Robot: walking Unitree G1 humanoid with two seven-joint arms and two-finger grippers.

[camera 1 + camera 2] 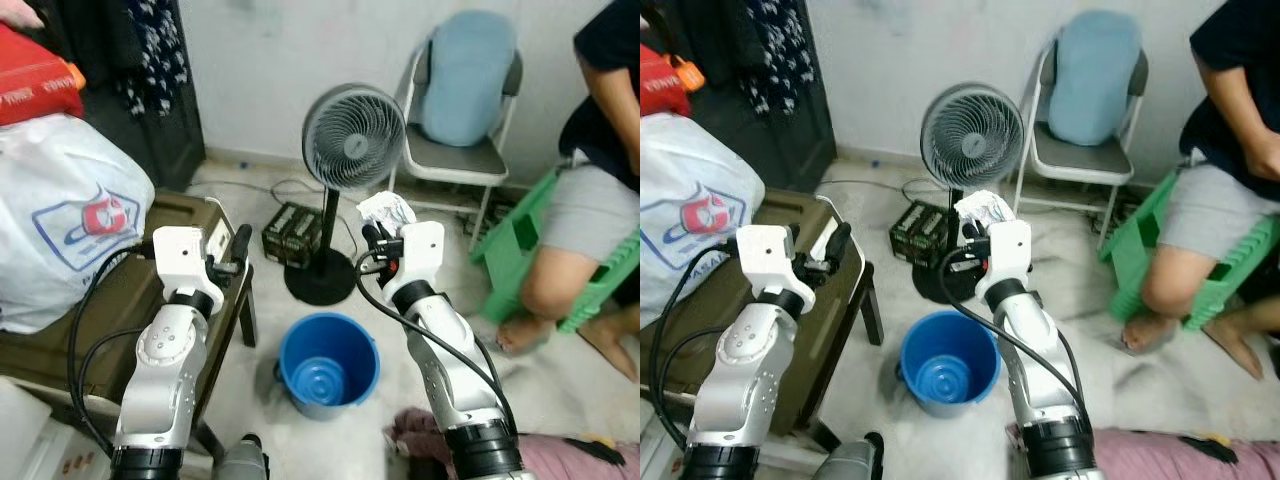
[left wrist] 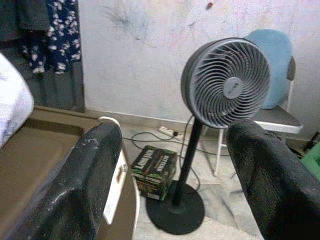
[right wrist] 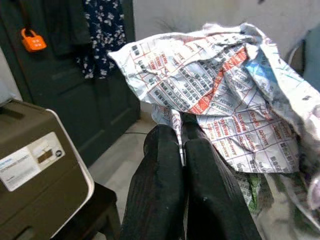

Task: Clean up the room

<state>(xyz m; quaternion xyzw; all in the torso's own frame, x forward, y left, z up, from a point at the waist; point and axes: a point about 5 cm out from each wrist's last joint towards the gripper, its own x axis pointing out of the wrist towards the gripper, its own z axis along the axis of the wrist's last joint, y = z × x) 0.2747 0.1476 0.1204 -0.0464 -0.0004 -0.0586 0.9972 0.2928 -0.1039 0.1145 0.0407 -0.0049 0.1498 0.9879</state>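
You get soft, even indoor light here, bright enough in all four views, with no harsh glare. The pale wall (image 1: pixel 260 60) and floor (image 1: pixel 560 390) look slightly washed out, while the dark door (image 3: pixel 75 75) stays dim. Shadows are faint; one lies under the blue bucket (image 1: pixel 328 365). Head views are a little soft. In the left wrist view, the left end effector's fingers (image 2: pixel 75 190) blur close up.

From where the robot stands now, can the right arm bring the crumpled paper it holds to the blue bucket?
Probably yes. The right gripper, shut on the crumpled paper, is raised just beyond the blue bucket, whose open mouth faces up. Nothing stands between them; the fan base lies behind.
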